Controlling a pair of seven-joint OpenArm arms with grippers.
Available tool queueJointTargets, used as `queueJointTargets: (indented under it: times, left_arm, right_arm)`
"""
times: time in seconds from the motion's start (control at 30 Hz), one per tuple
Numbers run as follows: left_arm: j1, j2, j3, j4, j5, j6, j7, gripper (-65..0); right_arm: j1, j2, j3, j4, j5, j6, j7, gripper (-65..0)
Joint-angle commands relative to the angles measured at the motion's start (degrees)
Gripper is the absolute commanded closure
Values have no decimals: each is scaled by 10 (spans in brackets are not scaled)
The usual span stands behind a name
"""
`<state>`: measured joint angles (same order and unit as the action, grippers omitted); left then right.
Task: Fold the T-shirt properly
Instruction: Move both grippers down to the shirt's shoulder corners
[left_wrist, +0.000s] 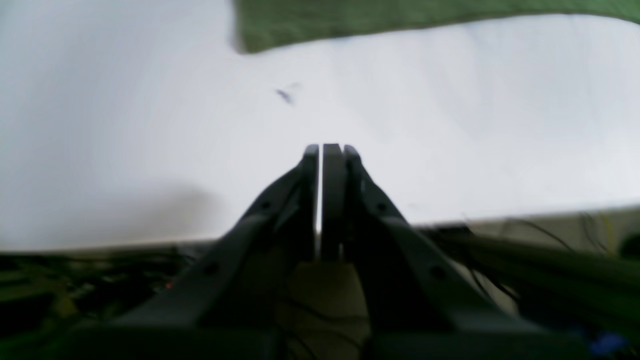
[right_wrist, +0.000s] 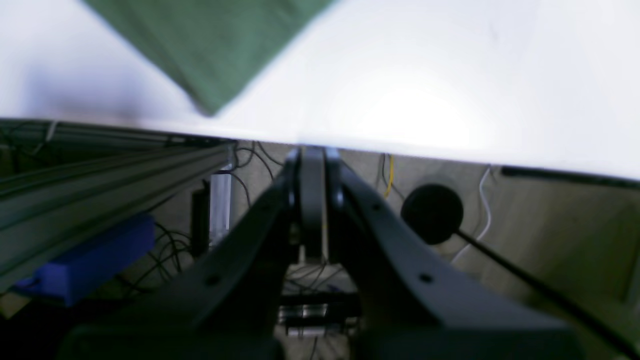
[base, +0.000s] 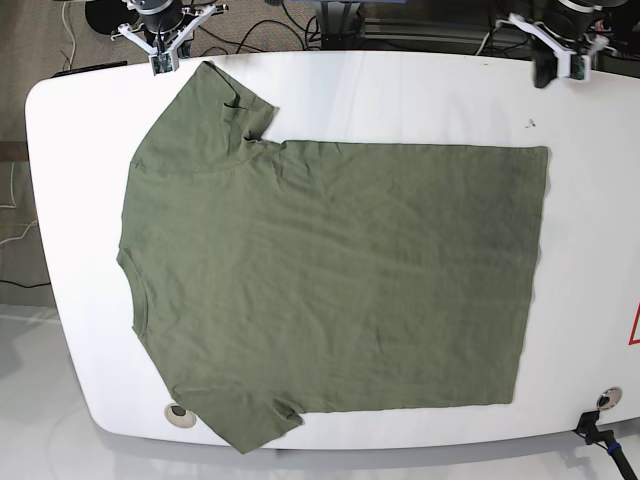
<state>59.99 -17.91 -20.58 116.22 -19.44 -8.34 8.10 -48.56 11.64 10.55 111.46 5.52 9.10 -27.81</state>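
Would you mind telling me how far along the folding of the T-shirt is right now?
Nothing is folded yet. The T-shirt lies spread flat on the table, both sleeves out. Nothing is in hand: the left claw and the right claw are both shut and empty, moving above the table's far edge near the shirt's corners. Every fold is left to do.

Both grippers (left_wrist: 330, 150) (right_wrist: 312, 152) are showing dark, matte fingers (left_wrist: 280, 200) with small round screw holes; white brackets (base: 165, 40) are flanking them.
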Motion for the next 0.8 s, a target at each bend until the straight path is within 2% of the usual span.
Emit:
queueJointTargets:
  times: [0.0,0.17,0.3,0.43,0.5,0.63,0.77]
  left_arm:
    - [-6,-7,-8,21,-8,2,-19,0]
    - [-27,-8,-6,35,-13,1,-10,-12]
    - [-33,-7,0,35,-17,1,-9,-100]
    - [-35,-12,4,29,-21,12,-6,-135]
    - [-40,-14,7,26,-25,21,-5,-141]
    - [-63,-16,10,21,-29,34,-3,-120]
    - [-103,-21,14,16,-29,33,3,-114]
  right_arm:
    - [20,16,7,51,23,12,38,0]
    - [63,40,21,92,73,58,-49,0]
    - [109,57,44,103,82,57,-123,-8]
    - [168,54,60,105,105,52,-215,-197]
    - [201,39,81,104,111,69,-246,-226]
    - [267,-17,139,77,109,146,-294,-214]
    - [314,-66,189,4,115,206,-313,-184]
